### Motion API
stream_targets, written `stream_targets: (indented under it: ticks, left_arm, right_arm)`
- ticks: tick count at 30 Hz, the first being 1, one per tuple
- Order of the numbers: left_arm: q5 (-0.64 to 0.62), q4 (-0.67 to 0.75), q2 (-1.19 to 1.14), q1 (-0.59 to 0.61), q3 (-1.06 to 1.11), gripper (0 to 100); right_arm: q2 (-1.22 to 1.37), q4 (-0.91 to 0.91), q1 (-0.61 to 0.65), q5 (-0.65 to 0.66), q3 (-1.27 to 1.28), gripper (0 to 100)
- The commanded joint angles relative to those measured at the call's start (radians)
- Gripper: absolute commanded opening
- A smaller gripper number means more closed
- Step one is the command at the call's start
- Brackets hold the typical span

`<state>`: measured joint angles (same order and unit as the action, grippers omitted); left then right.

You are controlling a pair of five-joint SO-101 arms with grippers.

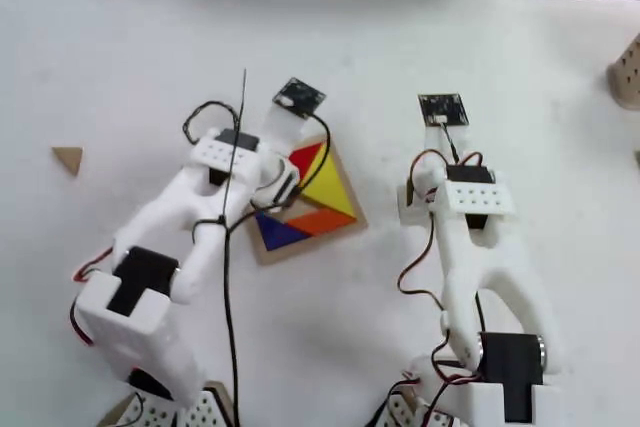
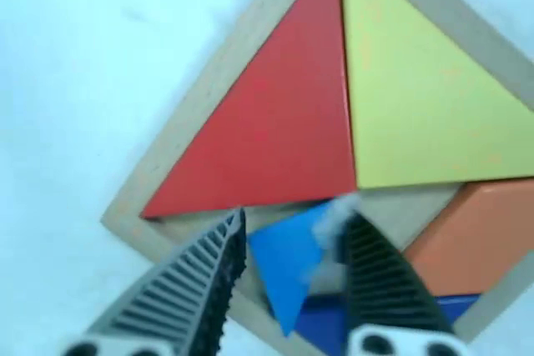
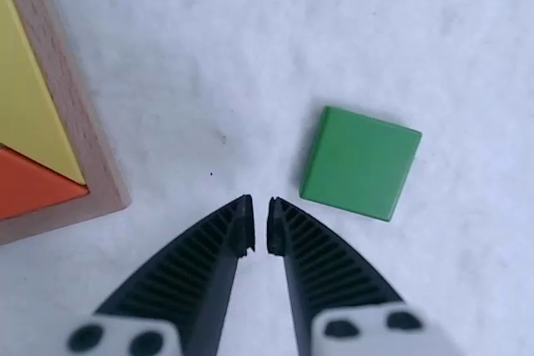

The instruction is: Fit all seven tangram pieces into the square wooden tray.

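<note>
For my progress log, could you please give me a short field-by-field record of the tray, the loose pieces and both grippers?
Tray: square wooden tray, partly filled
Seated: red triangle, yellow triangle, orange piece, dark blue piece
Left gripper: shut on light blue triangle, over the tray's bare part
Right gripper: shut, empty, beside green square on white table
Also loose: small tan triangle, on the table away from the tray

No words or numbers can be read anywhere. The wooden tray (image 2: 213,93), the red triangle (image 2: 275,131) and the green square (image 3: 360,162) are all plain.
</note>
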<state>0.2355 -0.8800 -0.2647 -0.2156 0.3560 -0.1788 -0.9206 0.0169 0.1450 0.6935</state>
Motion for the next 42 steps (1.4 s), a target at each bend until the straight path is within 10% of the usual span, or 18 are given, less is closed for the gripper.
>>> stream_targets:
  ticks: [1,23,42]
  left_arm:
    - [0.13,-0.048,0.007,-0.027,-0.018,6]
    - [0.173,-0.075,0.085,0.105,-0.018,6]
    - [0.643,-0.144,0.194,0.015,0.12,6]
  right_arm:
    - [-0.042,0.004,0.005,0.017,-0.006,3.8]
    - [-0.042,0.007,0.008,0.017,-0.006,3.8]
    - [-0.042,0.01,0.01,0.017,-0.006,3.9]
